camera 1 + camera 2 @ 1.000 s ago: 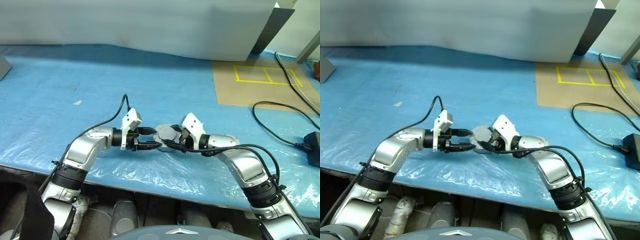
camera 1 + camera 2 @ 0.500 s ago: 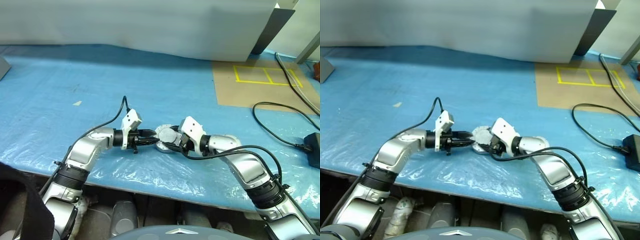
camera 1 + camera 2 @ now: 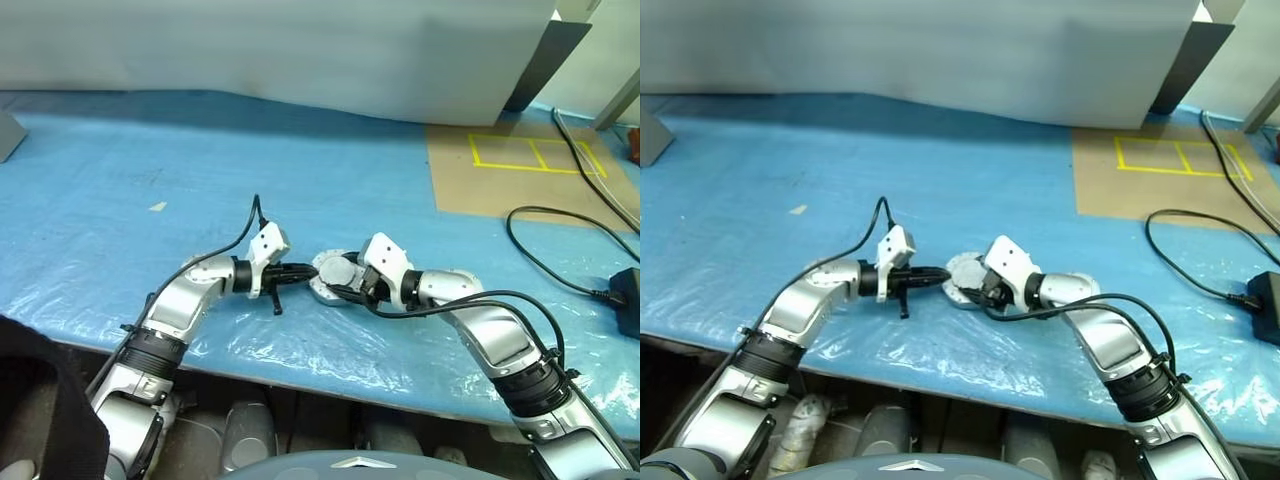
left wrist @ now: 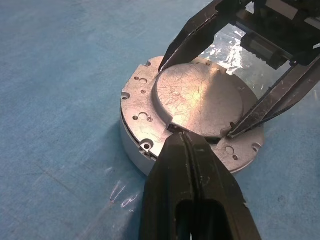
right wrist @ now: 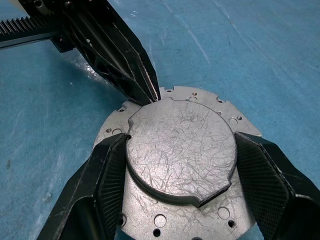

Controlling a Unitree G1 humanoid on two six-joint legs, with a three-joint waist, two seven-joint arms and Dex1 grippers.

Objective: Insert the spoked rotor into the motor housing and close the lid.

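The motor housing (image 3: 335, 276) lies flat on the blue table cover, its side wall (image 4: 132, 145) showing a thin seam under the lid (image 5: 180, 150). The lid is down on it, with a scratched raised centre and a holed flange. My right gripper (image 5: 181, 137) grips that raised centre, its fingers (image 5: 107, 175) touching it on both sides. My left gripper (image 4: 182, 137) is shut with nothing in it. Its tips (image 3: 312, 270) touch the edge of the raised centre, opposite my right arm. The spoked rotor is hidden.
A brown board with yellow tape squares (image 3: 520, 165) lies at the back right. A black cable and power adaptor (image 3: 625, 300) sit at the right edge. A white panel (image 3: 300, 50) stands along the back, and the table's front edge runs just below my arms.
My left gripper has gone from open to shut and edged toward the lid, its tips now at the raised centre. My right gripper has kept its hold.
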